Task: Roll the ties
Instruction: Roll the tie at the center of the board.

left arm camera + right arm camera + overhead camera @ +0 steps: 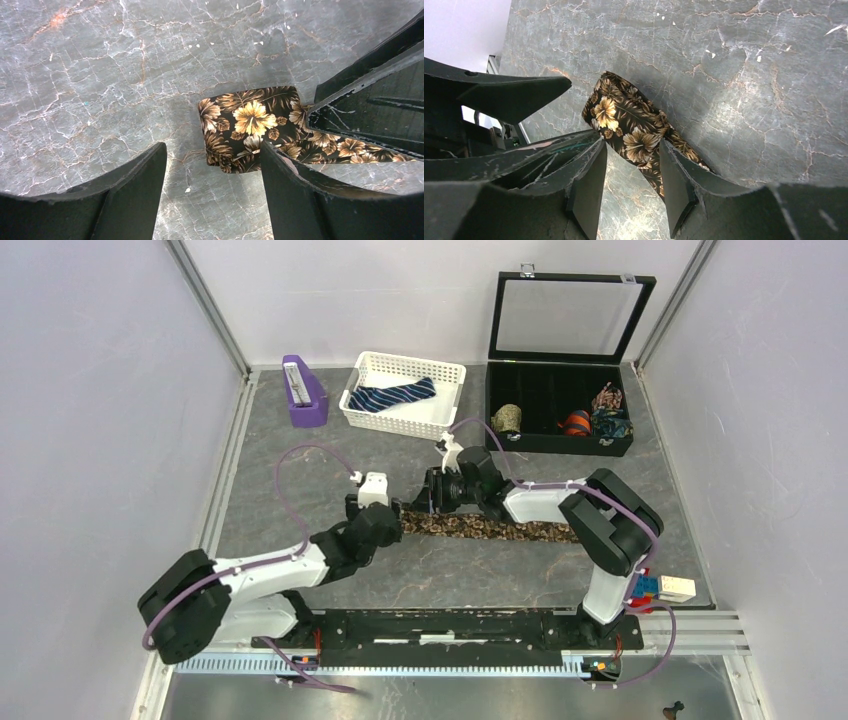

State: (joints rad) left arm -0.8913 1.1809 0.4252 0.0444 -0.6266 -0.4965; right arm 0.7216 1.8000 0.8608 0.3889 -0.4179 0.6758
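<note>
The brown tie (500,528) lies flat on the table (450,575), its left end folded over. The left gripper (212,150) hangs open above that fold. The right gripper (631,145) straddles the tie; I cannot tell if it pinches. The basket (395,424) holds the navy tie (395,396). The open box (560,444) holds four rolled ties (508,419).

Beyond the left pincer (212,150) and right pincer (631,145), along the far edge of the grey marbled table (480,575), stand a purple holder (303,392) off to their left, a white lattice basket (400,424) straight ahead and an open black compartment case (558,443) to their right, while coloured blocks (662,587) lie well to the right of the right one.
</note>
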